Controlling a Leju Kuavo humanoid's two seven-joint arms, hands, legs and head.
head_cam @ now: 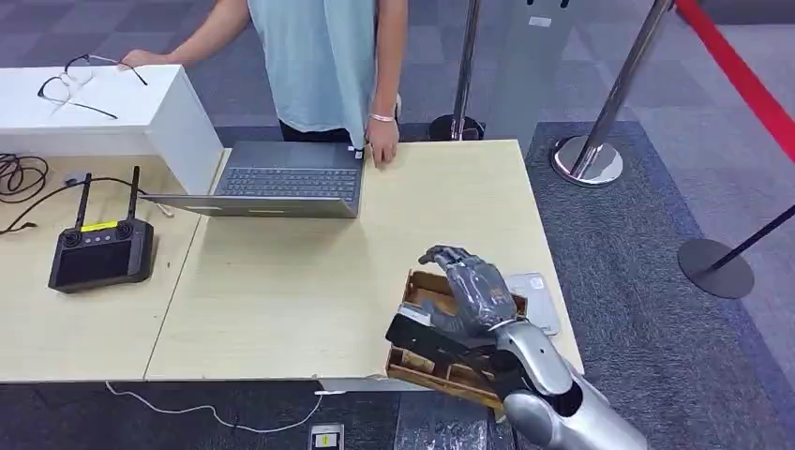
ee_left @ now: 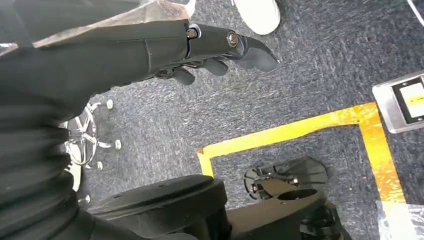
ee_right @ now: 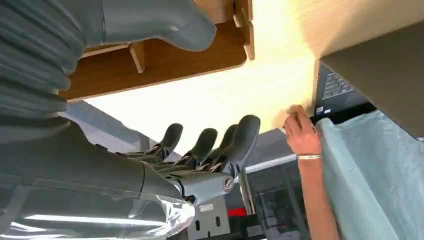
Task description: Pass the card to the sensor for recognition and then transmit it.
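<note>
Right hand (head_cam: 473,291) fingers apart, empty, over wooden tray (head_cam: 427,286). Card not visible; likely thin, stiff, slick, so pinch its edge.

My right hand (head_cam: 473,291) has dark grey segmented fingers (ee_right: 240,137) with thin cables along their backs and a thick, smooth grey thumb (ee_right: 165,22). Behind it sit a grey ribbed cover, a round screw and my silver forearm (head_cam: 553,394). My left hand (ee_left: 210,47) is darker, with two bright screws.
</note>
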